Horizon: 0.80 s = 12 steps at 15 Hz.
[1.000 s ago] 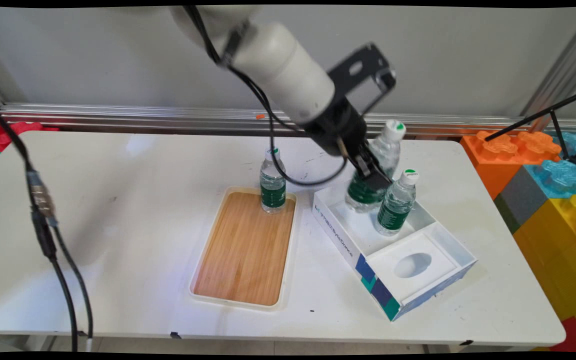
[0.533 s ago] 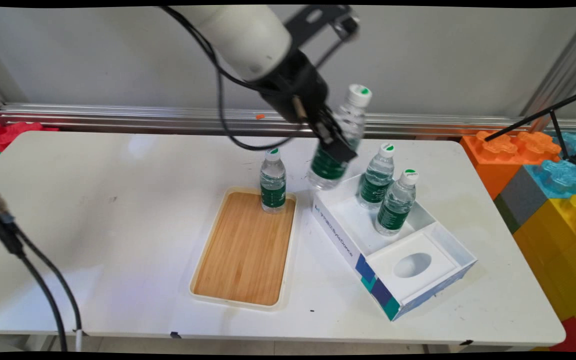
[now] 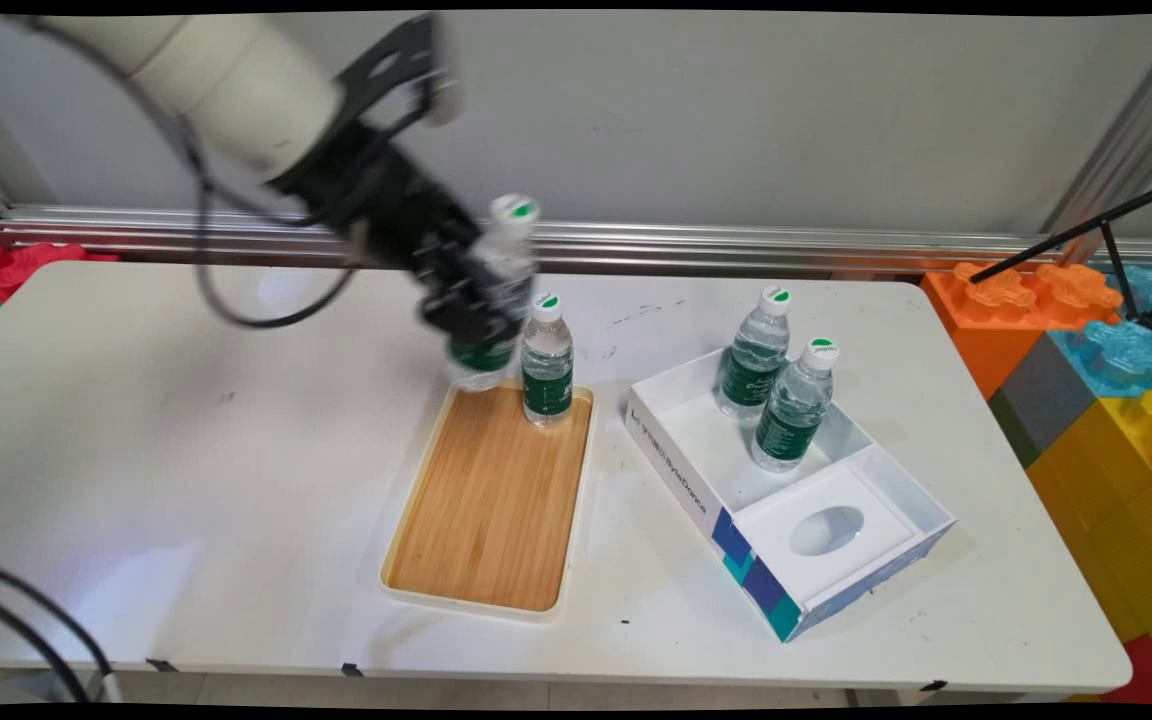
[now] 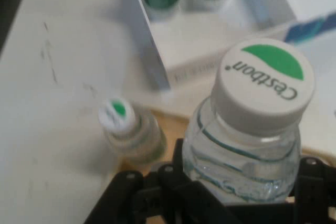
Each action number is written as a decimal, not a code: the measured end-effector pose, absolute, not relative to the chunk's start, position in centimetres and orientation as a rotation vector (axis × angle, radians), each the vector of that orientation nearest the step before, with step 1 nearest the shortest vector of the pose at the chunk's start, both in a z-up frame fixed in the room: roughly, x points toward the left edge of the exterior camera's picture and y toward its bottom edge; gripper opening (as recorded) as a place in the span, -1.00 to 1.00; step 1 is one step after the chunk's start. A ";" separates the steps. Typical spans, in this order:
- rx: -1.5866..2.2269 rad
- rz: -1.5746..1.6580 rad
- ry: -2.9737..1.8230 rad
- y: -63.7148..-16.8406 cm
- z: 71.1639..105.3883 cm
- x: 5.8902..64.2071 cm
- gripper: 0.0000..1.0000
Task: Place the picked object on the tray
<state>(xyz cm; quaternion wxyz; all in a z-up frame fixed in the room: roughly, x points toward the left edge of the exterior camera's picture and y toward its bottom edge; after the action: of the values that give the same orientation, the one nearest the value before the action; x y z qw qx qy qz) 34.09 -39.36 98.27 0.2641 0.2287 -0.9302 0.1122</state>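
Carrying a bottle (image 3: 492, 290) over the tray's (image 3: 406, 520) far corner.
My gripper (image 3: 464, 310) is clamping it, hanging just beside the standing bottle (image 3: 547, 362); lowering calls for clearance.

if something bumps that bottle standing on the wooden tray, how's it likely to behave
The bottle on the tray is tall and narrow, so a knock high up would probably tip it. Round, it would likely roll once down. It looks full, so probably heavy for its size, and the clear plastic may be slippery.

White arm (image 3: 236, 75), black pincer (image 3: 471, 310)
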 end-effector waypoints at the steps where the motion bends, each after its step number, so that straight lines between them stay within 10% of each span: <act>1: 0.614 0.274 -2.513 -38.9 97.2 36.1 -1.00; 12: 0.584 0.216 -2.384 -40.8 89.5 46.3 -1.00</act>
<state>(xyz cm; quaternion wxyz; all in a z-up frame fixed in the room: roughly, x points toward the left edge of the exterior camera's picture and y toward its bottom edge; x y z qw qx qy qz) 46.30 -40.78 89.52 0.3323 0.2234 -0.9126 0.0827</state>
